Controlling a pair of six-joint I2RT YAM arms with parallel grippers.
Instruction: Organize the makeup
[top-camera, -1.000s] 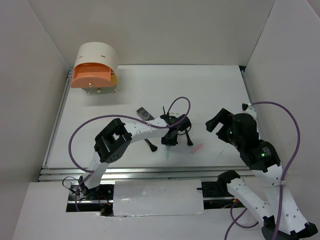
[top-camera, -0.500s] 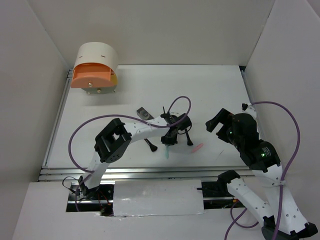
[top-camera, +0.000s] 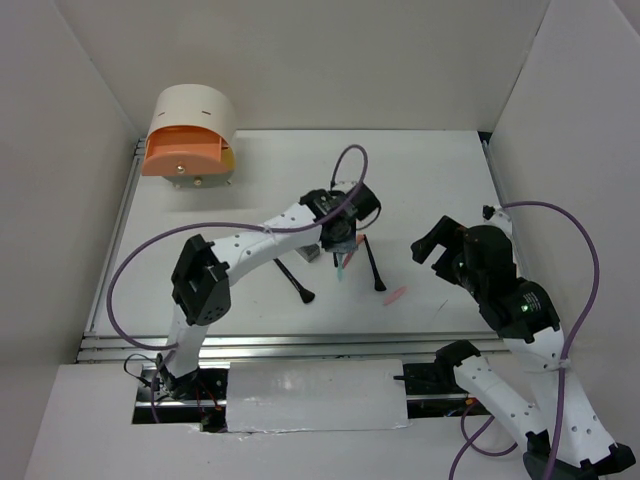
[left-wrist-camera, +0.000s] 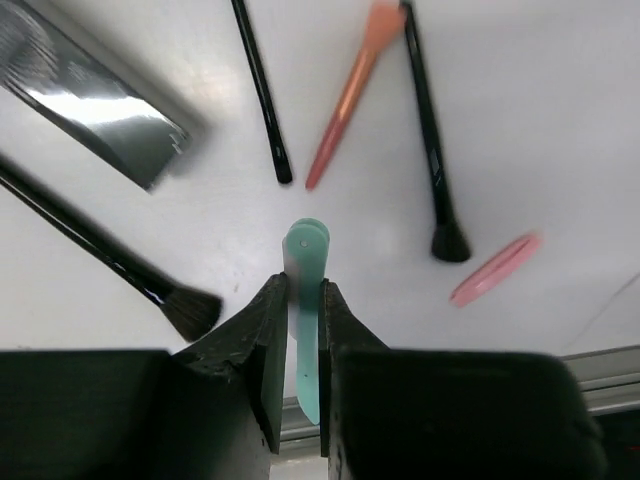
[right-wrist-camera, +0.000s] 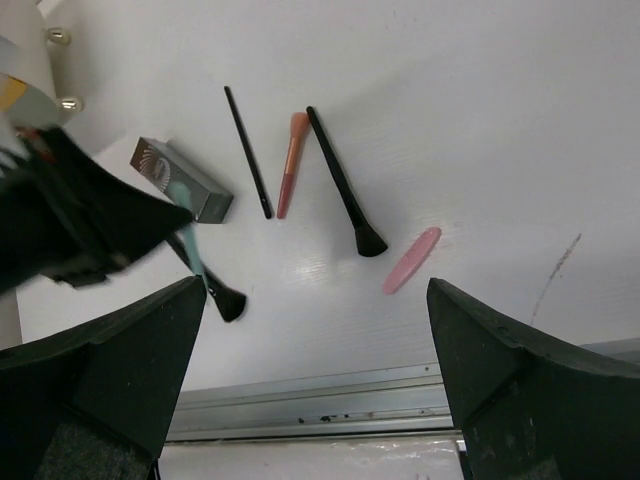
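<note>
My left gripper (left-wrist-camera: 304, 285) is shut on a mint stick (left-wrist-camera: 303, 250), which hangs clear of the table and points down from the jaws (top-camera: 343, 262). Below it lie the rest of the makeup: a grey case (left-wrist-camera: 95, 115), a thin black stick (left-wrist-camera: 260, 90), a coral brush (left-wrist-camera: 350, 90), two black brushes (left-wrist-camera: 430, 130) (left-wrist-camera: 110, 260) and a pink stick (left-wrist-camera: 495, 268). My right gripper (right-wrist-camera: 315, 370) stands open and empty to the right of the items, above the table's front part. In the top view the left arm hides most of the grey case.
A round cream-and-orange drawer box (top-camera: 190, 140) stands at the back left corner. White walls enclose the table on three sides. A metal rail (right-wrist-camera: 340, 405) runs along the front edge. The left arm's purple cable (top-camera: 345, 160) loops above the items.
The left gripper has risen and moved toward the back of the table, carrying the mint stick off the surface. The right arm has stayed still.
</note>
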